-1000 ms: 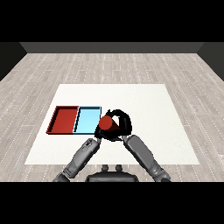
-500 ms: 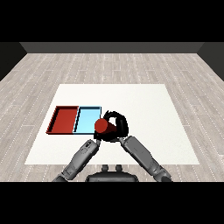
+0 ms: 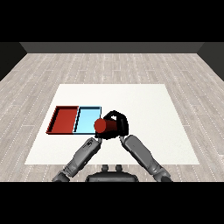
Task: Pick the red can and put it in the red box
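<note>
right robot hand (image 3: 120, 124) gripping red can (image 3: 103, 126), beside light blue tray (image 3: 83, 127)

A bare test room rather than a home or shop; a white table (image 3: 175, 113) stands alone on a pale wood-plank floor (image 3: 109, 65); dark plain walls (image 3: 109, 47) close the far side; only two small trays, red (image 3: 65, 119) and light blue (image 3: 87, 119), furnish it.

Your right robot hand (image 3: 119, 124): fingers curled round the red can (image 3: 104, 126), can tipped sideways, forearm angled in from lower right. Your left robot hand (image 3: 99, 136): mostly hidden just below the right, forearm from lower left.
</note>
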### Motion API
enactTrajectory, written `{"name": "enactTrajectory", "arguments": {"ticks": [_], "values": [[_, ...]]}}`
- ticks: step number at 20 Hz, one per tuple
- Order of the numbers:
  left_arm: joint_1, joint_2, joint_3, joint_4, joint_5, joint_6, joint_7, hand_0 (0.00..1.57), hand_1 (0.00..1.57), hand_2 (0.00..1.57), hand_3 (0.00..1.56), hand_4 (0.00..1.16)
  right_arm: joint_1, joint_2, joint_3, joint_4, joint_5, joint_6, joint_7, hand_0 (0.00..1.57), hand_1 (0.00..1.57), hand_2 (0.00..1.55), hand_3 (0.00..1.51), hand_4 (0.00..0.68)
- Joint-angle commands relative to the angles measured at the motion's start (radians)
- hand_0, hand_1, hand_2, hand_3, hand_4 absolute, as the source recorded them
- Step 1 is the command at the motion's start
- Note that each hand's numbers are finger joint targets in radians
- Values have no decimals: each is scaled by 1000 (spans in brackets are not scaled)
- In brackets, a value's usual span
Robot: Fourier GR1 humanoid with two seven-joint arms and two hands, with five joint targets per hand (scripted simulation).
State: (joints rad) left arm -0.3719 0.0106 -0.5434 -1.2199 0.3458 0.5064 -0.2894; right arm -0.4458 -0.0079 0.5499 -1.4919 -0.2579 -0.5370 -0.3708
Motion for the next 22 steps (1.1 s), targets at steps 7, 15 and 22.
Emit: {"name": "enactTrajectory", "arguments": {"ticks": [7,15,22], "values": [[20,-10,-2,-24,38,67,-172,1571,1571,1571,1494,1139,33,8,-17,-65,-19,42,69,1491,1491,1435,1383,595],[32,-10,-10,-7,60,50,-257,1571,1571,1571,1513,1147,12,8,-1,1,87,11,153,0,0,0,0,0],[2,-10,-27,-63,30,154,-158,1571,1571,1571,1496,1135,-4,8,11,34,46,-10,134,0,0,0,0,0]]}}
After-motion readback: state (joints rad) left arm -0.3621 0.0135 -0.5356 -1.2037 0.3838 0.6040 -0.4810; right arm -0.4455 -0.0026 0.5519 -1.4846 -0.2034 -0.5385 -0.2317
